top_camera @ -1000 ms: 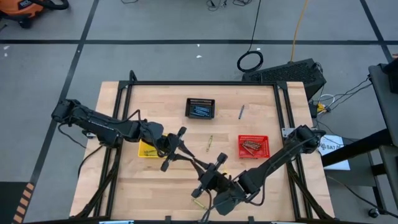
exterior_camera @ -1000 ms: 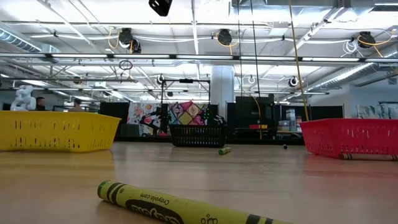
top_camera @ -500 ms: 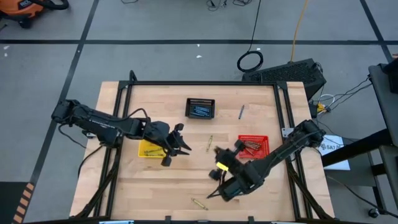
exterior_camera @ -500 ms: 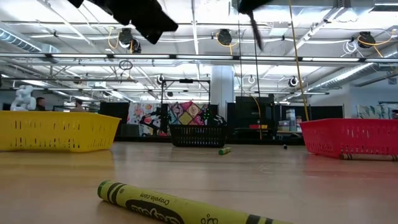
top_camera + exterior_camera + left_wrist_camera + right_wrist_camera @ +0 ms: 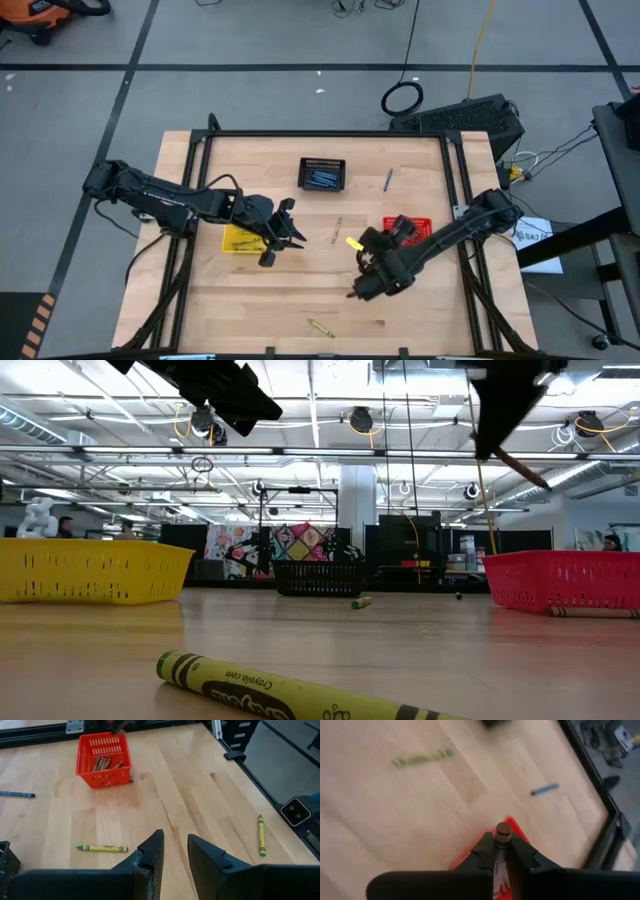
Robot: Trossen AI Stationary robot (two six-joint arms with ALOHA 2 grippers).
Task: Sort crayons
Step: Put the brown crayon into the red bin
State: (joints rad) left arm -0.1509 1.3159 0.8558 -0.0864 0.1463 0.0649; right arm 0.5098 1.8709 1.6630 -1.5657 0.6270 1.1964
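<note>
Sort mostly done, a few loose crayons left.

Yellow basket (image 5: pixel 238 243), left side of table (image 5: pixel 200 300): holds yellow-olive crayons. Left gripper (image 5: pixel 287 229) hovers just right of this basket, fingers parted, nothing between them (left wrist view confirms the gap is empty).

Black basket (image 5: pixel 322 174), far centre: blue crayons inside.

Loose yellow-green crayon (image 5: pixel 337 230) lies on bare wood mid-table, between the left gripper and the red basket, not yet sorted. Second loose yellow-green crayon (image 5: pixel 321 328) sits near the front edge, well apart from both arms; low view shows it lying flat in the foreground.

Loose blue crayon (image 5: pixel 388 180) lies on the table right of the black basket, outside it.

Right gripper (image 5: pixel 502 851), right of centre: clamped on a brown-red crayon (image 5: pixel 503 832), raised off the table, near the front-left corner of the red basket (image 5: pixel 408 237). Red basket already holds several brown-red crayons.

Judgement: the held brown-red crayon looks headed for the red basket. After that, three strays remain: two yellow-green for the yellow basket, one blue for the black basket.
</note>
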